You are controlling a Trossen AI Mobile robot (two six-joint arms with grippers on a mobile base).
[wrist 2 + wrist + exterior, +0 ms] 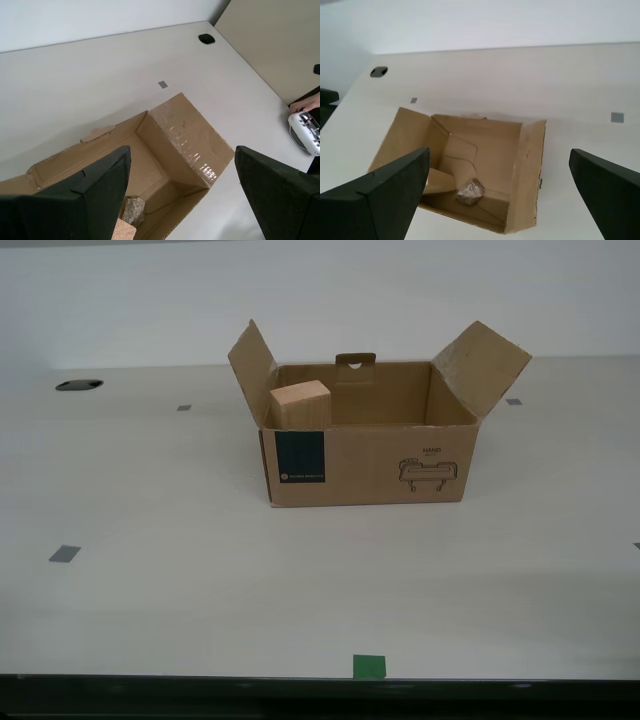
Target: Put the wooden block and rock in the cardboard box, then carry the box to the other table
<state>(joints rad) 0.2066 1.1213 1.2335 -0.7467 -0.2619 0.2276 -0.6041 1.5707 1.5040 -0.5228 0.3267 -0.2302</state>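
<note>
The cardboard box (pixel 368 462) is sitting open near the middle of a smooth cream tabletop (pixel 150 540), its two side flaps angling up and outward. On its front face, a dark navy label (pixel 300 459) is showing toward the exterior view's left and a small line drawing (pixel 430 474) toward the exterior view's right; a slotted tab (pixel 355 361) is standing up at the rear wall.

The wooden block (pixel 300 404) is lying inside the box, at the end nearer the exterior view's left, its top edge rising above the front wall. The rock (pixel 470 192) is also resting on the box floor, just beside the block; it is hidden by the front wall in the exterior view.

The first gripper (pixel 499 200) is hovering above the box with its jaws spread wide and nothing between them. The second gripper (pixel 182 197) is likewise hanging over the box from the other side, jaws wide apart and holding nothing.

Grey tape squares (pixel 64 554) are lying scattered on the tabletop, and a green tape square (pixel 369 667) is sitting at the near edge. A dark oval hole (pixel 79 385) is showing in the tabletop at the exterior view's far left. In the second wrist view, a person's hand (pixel 306 104) is resting beside a white controller (pixel 307 131) at the table edge.
</note>
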